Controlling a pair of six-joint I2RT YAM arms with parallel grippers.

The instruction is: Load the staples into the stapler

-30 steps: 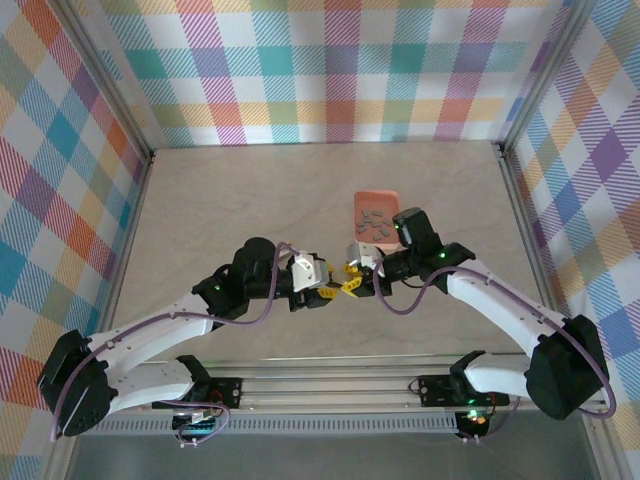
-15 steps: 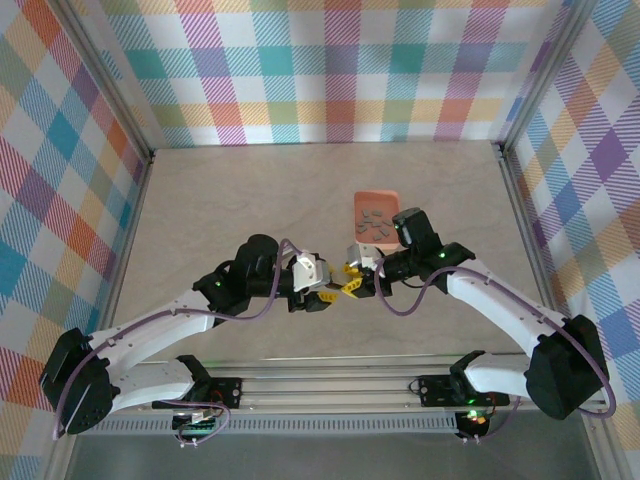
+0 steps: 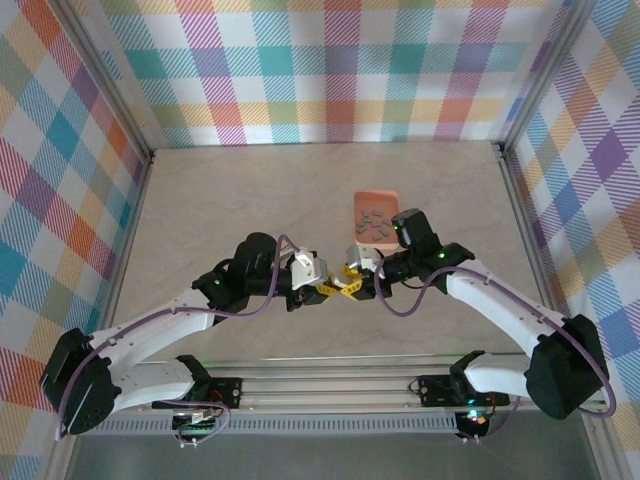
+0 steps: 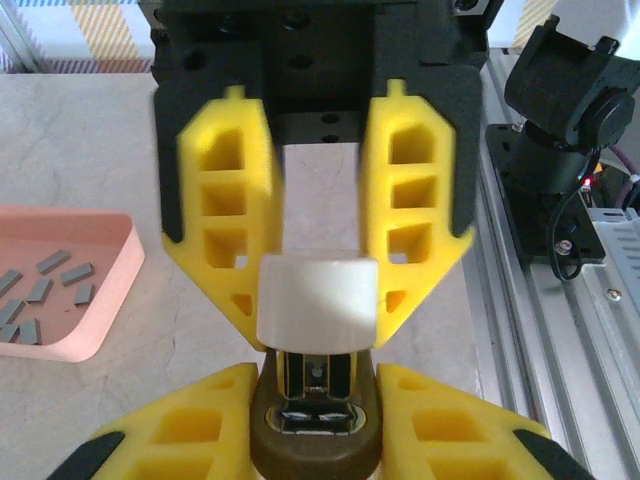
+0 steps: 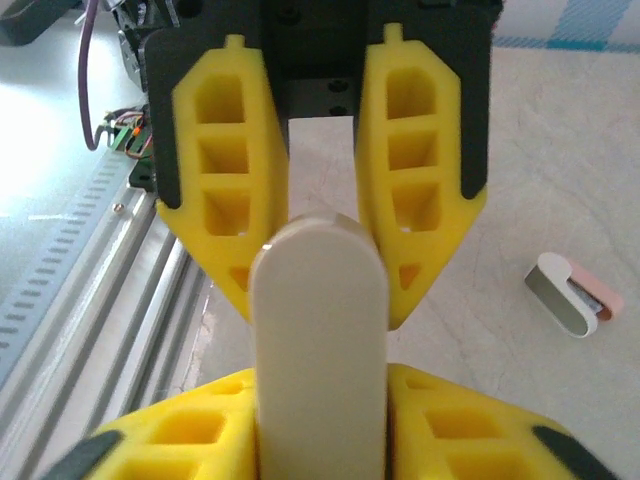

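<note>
Left wrist view shows the stapler between the 2 grippers, left gripper clamped on its brown base, right gripper pinching its whitish top, so probably the base should sit steady while the top hinges open before fetching staples from the tray at 9 o'clock.

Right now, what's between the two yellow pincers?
A small brown stapler with a pale whitish top, spanning from left pincer to right pincer. Both wrist views show it.

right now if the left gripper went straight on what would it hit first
The left gripper would meet the stapler at its own fingertips first, the right gripper just behind it; depth unclear.
</note>
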